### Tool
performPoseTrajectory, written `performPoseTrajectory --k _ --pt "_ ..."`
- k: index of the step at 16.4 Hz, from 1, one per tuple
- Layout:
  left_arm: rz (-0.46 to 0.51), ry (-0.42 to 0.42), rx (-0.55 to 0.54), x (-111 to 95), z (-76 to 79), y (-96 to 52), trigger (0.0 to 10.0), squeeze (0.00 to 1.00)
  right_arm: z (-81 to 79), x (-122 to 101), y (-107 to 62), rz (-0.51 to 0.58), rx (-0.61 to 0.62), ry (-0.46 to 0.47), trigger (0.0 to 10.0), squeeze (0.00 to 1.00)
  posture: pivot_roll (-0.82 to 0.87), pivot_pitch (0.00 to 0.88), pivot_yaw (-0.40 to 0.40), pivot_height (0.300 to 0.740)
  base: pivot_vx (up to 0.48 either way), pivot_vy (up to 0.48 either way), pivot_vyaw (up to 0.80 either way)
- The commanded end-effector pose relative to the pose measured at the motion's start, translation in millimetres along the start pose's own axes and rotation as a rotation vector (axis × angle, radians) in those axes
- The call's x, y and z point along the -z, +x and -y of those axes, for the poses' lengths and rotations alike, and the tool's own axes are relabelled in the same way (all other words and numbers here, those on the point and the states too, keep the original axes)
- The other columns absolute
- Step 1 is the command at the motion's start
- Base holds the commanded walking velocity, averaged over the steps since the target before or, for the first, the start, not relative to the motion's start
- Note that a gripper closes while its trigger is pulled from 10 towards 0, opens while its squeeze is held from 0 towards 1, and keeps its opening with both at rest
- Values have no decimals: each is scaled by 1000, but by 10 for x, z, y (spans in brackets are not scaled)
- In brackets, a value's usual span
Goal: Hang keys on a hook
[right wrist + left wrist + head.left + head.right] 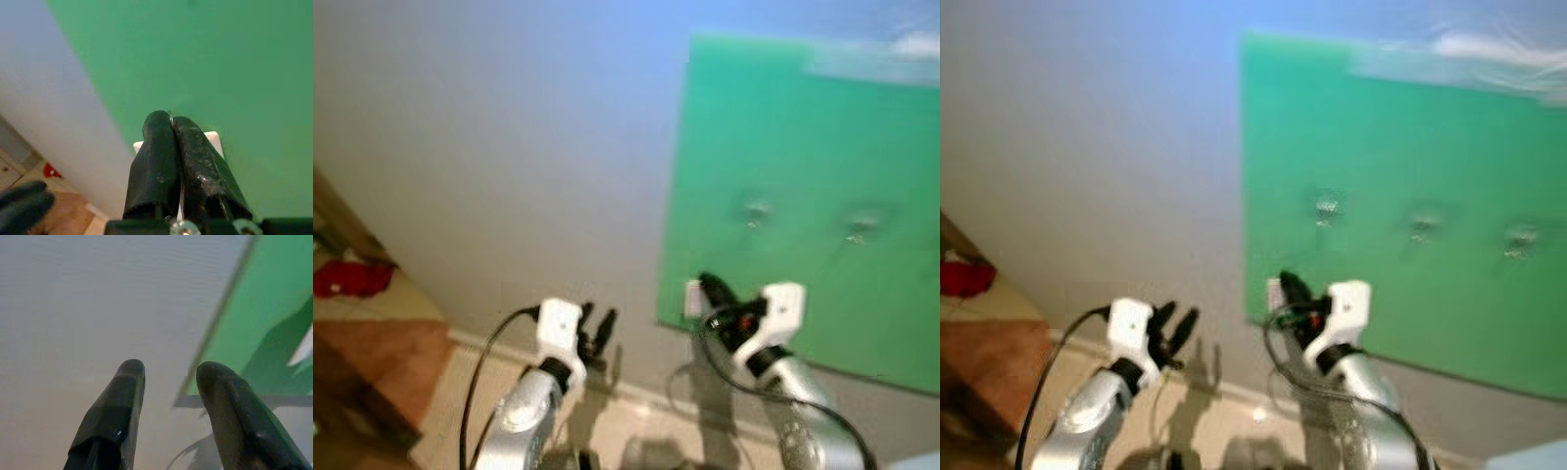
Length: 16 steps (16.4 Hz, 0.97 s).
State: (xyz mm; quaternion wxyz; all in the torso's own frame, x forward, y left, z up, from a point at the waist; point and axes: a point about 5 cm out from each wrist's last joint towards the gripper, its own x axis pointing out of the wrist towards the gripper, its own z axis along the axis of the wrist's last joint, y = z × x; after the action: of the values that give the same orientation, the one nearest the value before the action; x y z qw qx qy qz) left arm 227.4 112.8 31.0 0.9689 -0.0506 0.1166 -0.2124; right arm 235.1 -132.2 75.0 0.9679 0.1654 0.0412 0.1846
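Recorded the right end effector raised in front of the lower left corner of a green board. Found its two black fingers pressed together along their full length, clamped on a thin metal piece, with a white tag behind them that showed on both sides. Noted a thin metallic glint in the seam between the fingers in the right wrist view; could not make out the keys themselves. Located the tag against the board's lower left corner, below and to the left of the hooks.

Counted three small silver hooks in a row across the middle of the board, all blurred. Could not tell their shape. Saw nothing hanging from them.

Recorded the left end effector raised to a similar height, to the left of the right one and well apart from it. Found it facing the pale wall just left of the board's edge, fingers spread with a moderate gap and holding nothing.

Traced a black cable looping down from the left wrist. Noted a light floor at the foot of the wall and a red item lying far off to the left. Registered motion blur across both head views.
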Motion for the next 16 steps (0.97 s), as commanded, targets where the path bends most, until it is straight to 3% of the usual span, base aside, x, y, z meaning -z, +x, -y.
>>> performPoseTrajectory --k 1,3,9,11,14,16 --pt "-6 6 -21 9 -67 -21 10000 0 -113 -66 49 17 -69 16 10000 0 22 105 4 740 0 -465 0" --pt "-7 12 -35 9 -76 -10 10000 0 -168 -125 59 21 -123 17 10000 0 23 103 3 740 0 -377 0" --pt "-3 16 -84 0 -132 -7 10000 0 -388 -385 103 72 -311 68 10000 0 27 110 8 740 0 0 0" --pt "-1 22 -101 -6 -156 -4 10000 0 -450 -589 188 147 -323 92 10000 0 27 113 9 740 0 0 0" --pt "2 26 -107 -9 -162 -3 10000 0 -460 -747 261 194 -279 78 10000 0 23 114 11 740 0 0 0" --pt "5 26 -105 -13 -154 5 10000 0 -464 -829 304 223 -240 118 10000 0 20 116 12 740 0 0 0"
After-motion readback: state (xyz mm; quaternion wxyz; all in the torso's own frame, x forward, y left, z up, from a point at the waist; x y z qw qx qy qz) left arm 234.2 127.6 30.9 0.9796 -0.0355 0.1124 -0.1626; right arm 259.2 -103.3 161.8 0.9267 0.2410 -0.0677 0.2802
